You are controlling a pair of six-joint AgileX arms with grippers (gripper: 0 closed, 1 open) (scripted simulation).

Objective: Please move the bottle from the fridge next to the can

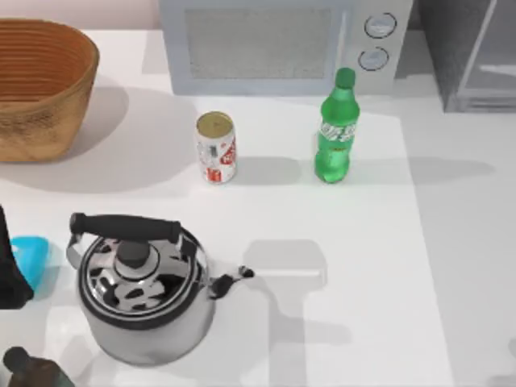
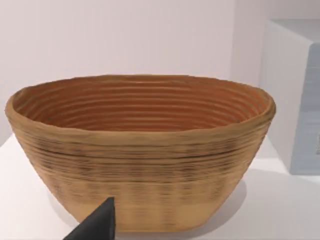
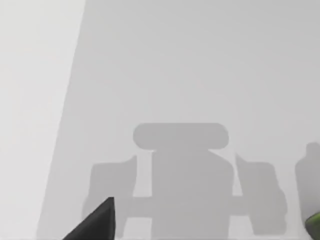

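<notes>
Already out of the fridge [image 1: 476, 56], the bottle [image 1: 336, 129] is standing upright on the table [image 1: 403, 266], near the can [image 1: 216, 147] on its right with a gap between. Nothing is gripping it. Claw states: cannot tell for either arm. Judging the placing step as finishing; next, the arms need only be clearing off.

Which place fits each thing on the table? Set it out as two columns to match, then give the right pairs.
Things:
1. bottle
2. can
3. basket
4. kettle

Places:
A. top left corner of the table
B. in front of the microwave's knobs
C. near the bottom left, black handle on top
D. left of the bottle, in front of the microwave

Pairs: 1-B, 2-D, 3-A, 4-C
</notes>
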